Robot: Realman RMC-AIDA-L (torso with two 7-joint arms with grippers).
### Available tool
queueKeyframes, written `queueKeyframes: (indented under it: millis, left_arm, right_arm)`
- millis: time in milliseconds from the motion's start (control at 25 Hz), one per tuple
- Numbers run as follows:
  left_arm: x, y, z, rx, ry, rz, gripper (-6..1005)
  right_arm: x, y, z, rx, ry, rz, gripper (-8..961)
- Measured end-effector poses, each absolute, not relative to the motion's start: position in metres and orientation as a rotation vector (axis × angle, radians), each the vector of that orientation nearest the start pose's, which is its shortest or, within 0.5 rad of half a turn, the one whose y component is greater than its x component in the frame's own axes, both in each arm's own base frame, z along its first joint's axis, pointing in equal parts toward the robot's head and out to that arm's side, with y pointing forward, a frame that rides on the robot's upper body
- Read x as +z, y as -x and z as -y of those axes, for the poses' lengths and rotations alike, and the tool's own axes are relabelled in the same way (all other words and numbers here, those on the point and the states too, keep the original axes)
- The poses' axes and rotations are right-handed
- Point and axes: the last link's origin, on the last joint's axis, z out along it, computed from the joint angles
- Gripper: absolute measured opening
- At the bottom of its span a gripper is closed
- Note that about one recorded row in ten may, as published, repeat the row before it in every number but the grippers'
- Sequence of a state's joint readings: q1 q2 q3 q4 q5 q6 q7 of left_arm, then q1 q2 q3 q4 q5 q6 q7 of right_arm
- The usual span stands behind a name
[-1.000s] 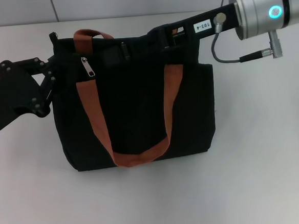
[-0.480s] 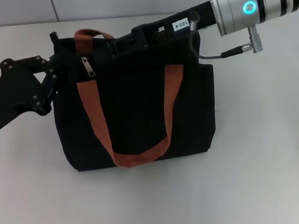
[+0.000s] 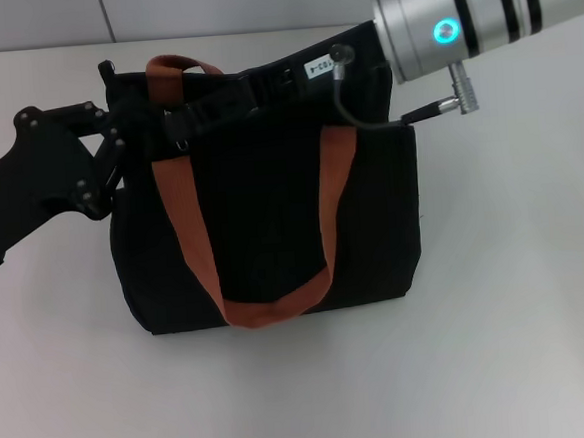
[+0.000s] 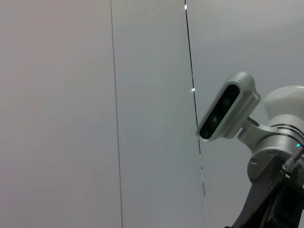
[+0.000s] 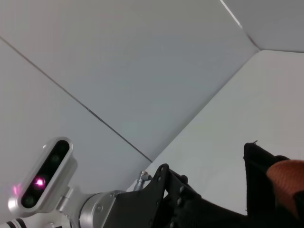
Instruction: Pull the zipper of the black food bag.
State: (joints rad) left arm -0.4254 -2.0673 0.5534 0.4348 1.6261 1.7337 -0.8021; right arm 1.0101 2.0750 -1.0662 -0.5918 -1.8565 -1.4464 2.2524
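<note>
The black food bag [image 3: 273, 230] stands in the middle of the white table [image 3: 518, 293], with its orange-brown handles [image 3: 187, 226] hanging down the front. My right gripper [image 3: 180, 122] reaches from the right along the bag's top zip line to its left end. The zipper's silver pull tab is hidden under the gripper. My left gripper [image 3: 115, 156] is against the bag's upper left corner. The right wrist view shows the bag's corner [image 5: 259, 185], a bit of orange handle [image 5: 289, 178] and the left gripper's black body [image 5: 180, 204].
The right arm's silver wrist [image 3: 458, 12] with a grey cable [image 3: 365, 114] hangs over the bag's top right. A pale wall [image 3: 257, 6] runs behind the table. The left wrist view shows only the wall and my right arm with its wrist camera [image 4: 228, 111].
My right arm has slid left along the bag's top. Its gripper now covers the spot where the silver pull tab showed. The left gripper has shifted slightly up and right.
</note>
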Motion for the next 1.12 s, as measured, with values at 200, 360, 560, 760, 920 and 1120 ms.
queueKeyframes:
  millis: [200, 360, 560, 760, 920, 1120]
  left_arm:
    - [0.023, 0.27, -0.298, -1.127, 2.301, 0.138, 32]
    - [0.024, 0.268, -0.299, -1.132, 2.3, 0.132, 32]
    - [0.024, 0.263, -0.303, -1.14, 2.305, 0.117, 33]
    - [0.023, 0.26, -0.307, -1.14, 2.311, 0.11, 34]
    - [0.026, 0.263, -0.305, -1.147, 2.288, 0.123, 34]
    - [0.027, 0.265, -0.304, -1.152, 2.284, 0.138, 35]
  right_arm:
    - [-0.056, -0.07, -0.397, 0.572, 2.997, -1.24, 394]
    - [-0.058, -0.07, -0.397, 0.556, 2.997, -1.234, 392]
    - [-0.059, -0.069, -0.397, 0.566, 2.995, -1.238, 394]
    - [-0.059, -0.069, -0.397, 0.572, 2.993, -1.234, 364]
    - [-0.058, -0.072, -0.397, 0.577, 2.987, -1.227, 332]
    - [-0.058, -0.073, -0.398, 0.578, 2.981, -1.204, 293]
